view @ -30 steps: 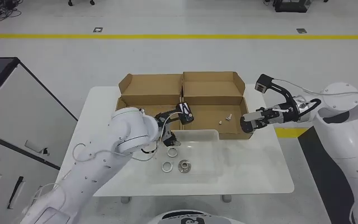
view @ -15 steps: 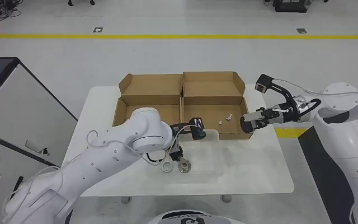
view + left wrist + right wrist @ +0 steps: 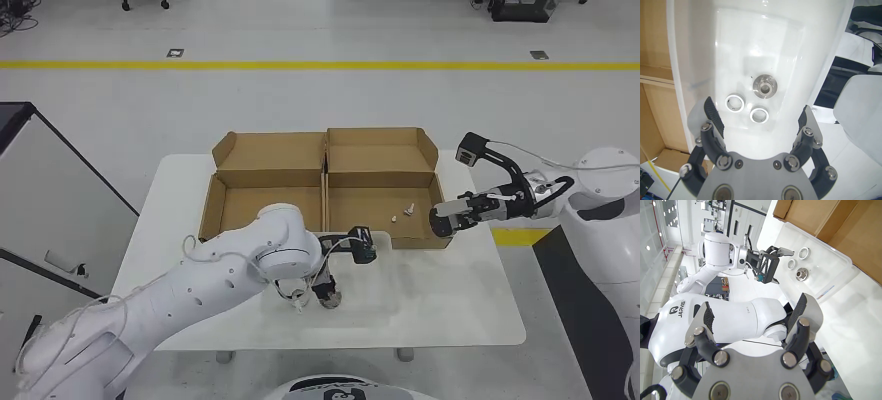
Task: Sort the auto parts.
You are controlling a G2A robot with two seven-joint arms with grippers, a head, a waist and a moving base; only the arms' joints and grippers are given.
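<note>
Auto parts for sorting, laid out on a white table point(image 3: 450, 300); elements listed from largest to smallest.

Cardboard box point(image 3: 380, 150) at the far side, divided into a left compartment point(image 3: 260, 205) and a right compartment point(image 3: 385, 200), flaps folded back. Judged to serve as the two destination bins, one per kind of part.

Clear tray point(image 3: 757, 37) just beside the box's near wall, holding the unsorted stock and keeping round pieces from rolling away.

Left gripper point(image 3: 757, 106) poised above the tray floor and pointing down into it, jaws spread wide and empty. Spread judged ample to straddle either ring.

Right gripper point(image 3: 755, 306) held at the right compartment's outer wall, well apart from the tray, jaws likewise wide and empty. Presumably kept aside to leave the tray free for the other arm.

Flanged hub point(image 3: 765, 89) resting bore upward on the tray floor, beyond the left fingertips rather than between them.

Larger ring point(image 3: 735, 103) lying flat near the hub, inside the gap and nearer one finger point(image 3: 712, 113) of the left gripper.

Smaller ring point(image 3: 759, 115) lying flat close to the gap's midline, apart from both pads; hence the likeliest next pick.

Small pale part point(image 3: 405, 212) already on the right compartment's floor; kind unclear at this range, possibly a bolt or pin.
</note>
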